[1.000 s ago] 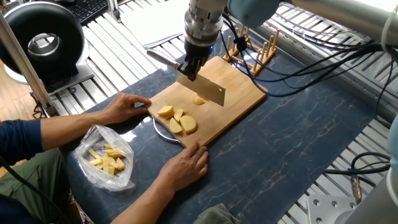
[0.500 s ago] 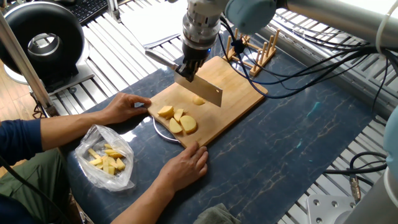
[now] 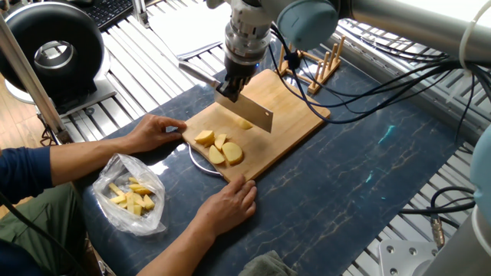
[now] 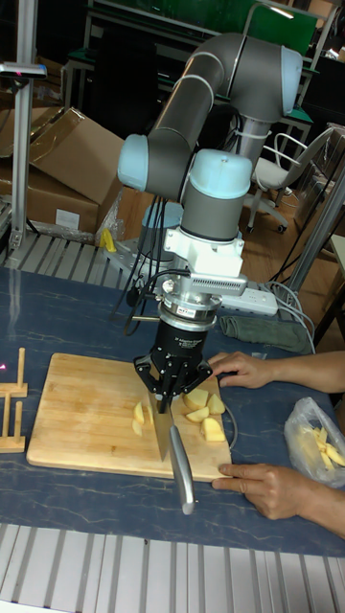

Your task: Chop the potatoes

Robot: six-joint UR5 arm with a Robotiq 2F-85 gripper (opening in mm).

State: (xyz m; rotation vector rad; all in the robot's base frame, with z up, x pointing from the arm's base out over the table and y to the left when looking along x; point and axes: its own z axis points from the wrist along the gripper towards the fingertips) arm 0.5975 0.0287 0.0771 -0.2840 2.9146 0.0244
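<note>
Fingers [image 3: 232, 86] clenched on the cleaver [image 3: 247, 113], which has shifted slightly left, blade above 1 lone potato piece [image 3: 245, 124]; the cut is still pending.

Both views are unevenly lit from overhead, with some harsh contrast. In the fixed view the dark table [image 3: 360, 184] shows soft pale glare near its middle and beside the clear plastic bag [image 3: 132, 193], whose film catches white highlights. The knife blade [image 3: 247, 109] reflects a dull grey sheen and throws a faint, short shadow on the cutting board [image 3: 288, 115]. Focus is fair at the centre (the cables at the right edge look slightly soft). In the tall fixed view the background is dimmer and warmer, the arm's pale shells glow, and a small red light spot shows at the left edge.
</note>
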